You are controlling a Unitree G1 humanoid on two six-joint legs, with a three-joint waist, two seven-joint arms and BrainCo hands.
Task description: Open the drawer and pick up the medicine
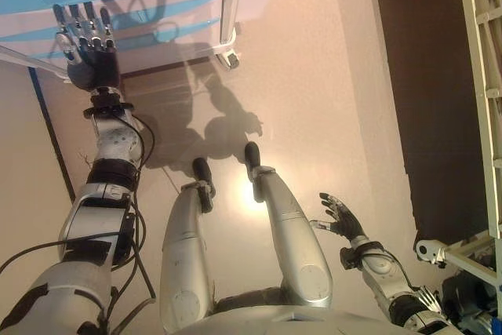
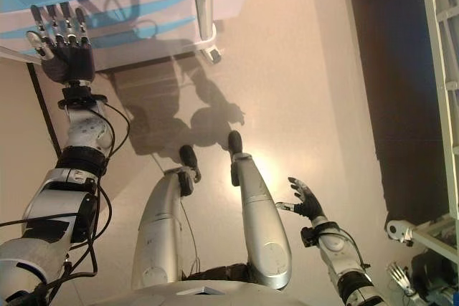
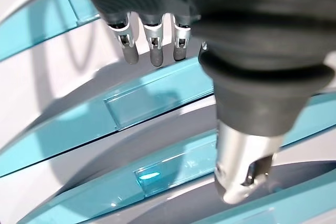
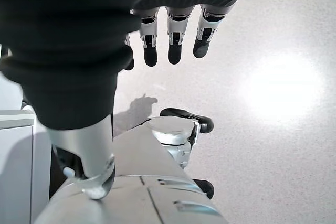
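Observation:
A white drawer cabinet (image 1: 157,5) with translucent blue drawer fronts stands ahead on castors. Its drawers look closed, and the blue clear handles (image 3: 144,106) show close in the left wrist view. My left hand (image 1: 88,49) is raised in front of the drawer fronts, fingers straight and open, holding nothing. My right hand (image 1: 339,217) hangs low by my right side over the floor, fingers relaxed and open, empty. No medicine shows in any view.
A castor (image 1: 231,58) marks the cabinet's near right corner. A white metal frame (image 1: 482,76) runs down the right edge, with a wheeled base (image 1: 427,250) near my right hand. A dark floor strip (image 1: 423,100) lies right of the pale floor.

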